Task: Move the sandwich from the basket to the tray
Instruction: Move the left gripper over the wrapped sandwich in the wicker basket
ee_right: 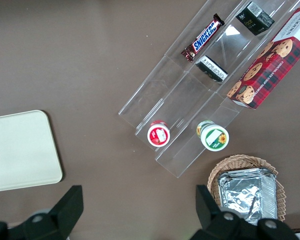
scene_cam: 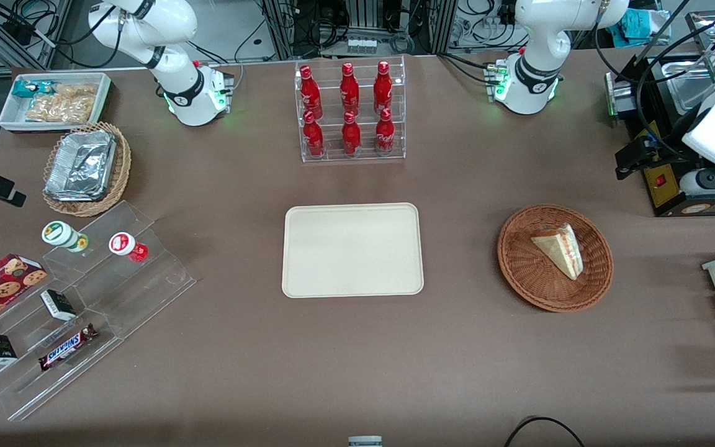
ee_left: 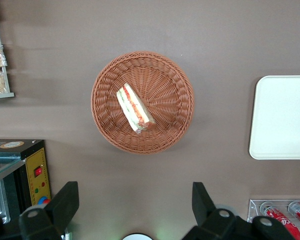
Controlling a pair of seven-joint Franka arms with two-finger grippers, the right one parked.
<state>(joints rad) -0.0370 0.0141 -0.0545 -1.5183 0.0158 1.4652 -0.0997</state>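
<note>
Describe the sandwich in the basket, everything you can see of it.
The sandwich is a triangular wedge of white bread in clear wrap, with red, orange and green filling showing along one edge. It lies on its side in the reddish-brown wicker basket, near the middle, touched by nothing else. The gripper is high above the table beside the basket, jaws open, clear of it.

Wrapped triangular sandwich [scene_cam: 561, 249] lying on its side in my round reddish-brown wicker basket [scene_cam: 555, 257], filling edge seemingly upward, bare cream rimmed tray [scene_cam: 352, 249] mid-table, well apart, my gripper [ee_left: 135, 205] spread wide above.
</note>
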